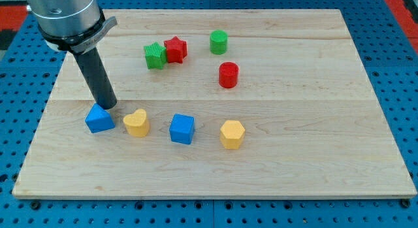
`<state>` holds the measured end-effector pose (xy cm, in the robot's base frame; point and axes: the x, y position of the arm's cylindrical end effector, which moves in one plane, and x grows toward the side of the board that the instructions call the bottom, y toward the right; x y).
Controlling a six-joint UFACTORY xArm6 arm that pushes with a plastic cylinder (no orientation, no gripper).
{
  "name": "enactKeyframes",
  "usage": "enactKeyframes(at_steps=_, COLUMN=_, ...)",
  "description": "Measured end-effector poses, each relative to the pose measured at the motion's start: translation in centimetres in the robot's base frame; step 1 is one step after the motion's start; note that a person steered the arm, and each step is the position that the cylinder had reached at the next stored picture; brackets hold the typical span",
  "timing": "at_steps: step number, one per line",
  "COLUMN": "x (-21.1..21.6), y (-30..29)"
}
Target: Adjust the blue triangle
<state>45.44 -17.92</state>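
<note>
While the blue triangle (99, 119) sits near the desk's (313, 169) left edge, at the left end of a loose row, my tip (108, 106) rests on the board just behind it, toward the view's top, at the block's upper right corner. Contact looks likely, though no gap can be confirmed or ruled out from this angle. No end effector in the grasping sense is fitted: the arm ends in a plain rod, so nothing spreads, presses together or pinches.

Neighbouring items: yellow heart (136, 122) just to the right of the triangle, then blue cube (182, 129) and yellow hexagon (232, 134). Well apart, toward the view's top, lie the green star (155, 55) touching the red star (175, 49), the green cylinder (219, 42) and the red cylinder (228, 75).

Risks noted:
- Off-centre contact at a corner would probably spin the triangle rather than shift it.
- A push toward the view's right could drive it into the yellow heart.
- A push toward the view's lower left has limited board remaining; overshoot could drop the block off the edge.
</note>
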Motion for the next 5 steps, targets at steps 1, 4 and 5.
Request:
enactKeyframes(at_steps=1, x=0.00, y=-0.11)
enactKeyframes(at_steps=4, x=-0.16, y=-0.42)
enactKeyframes(at_steps=5, x=-0.78, y=0.05)
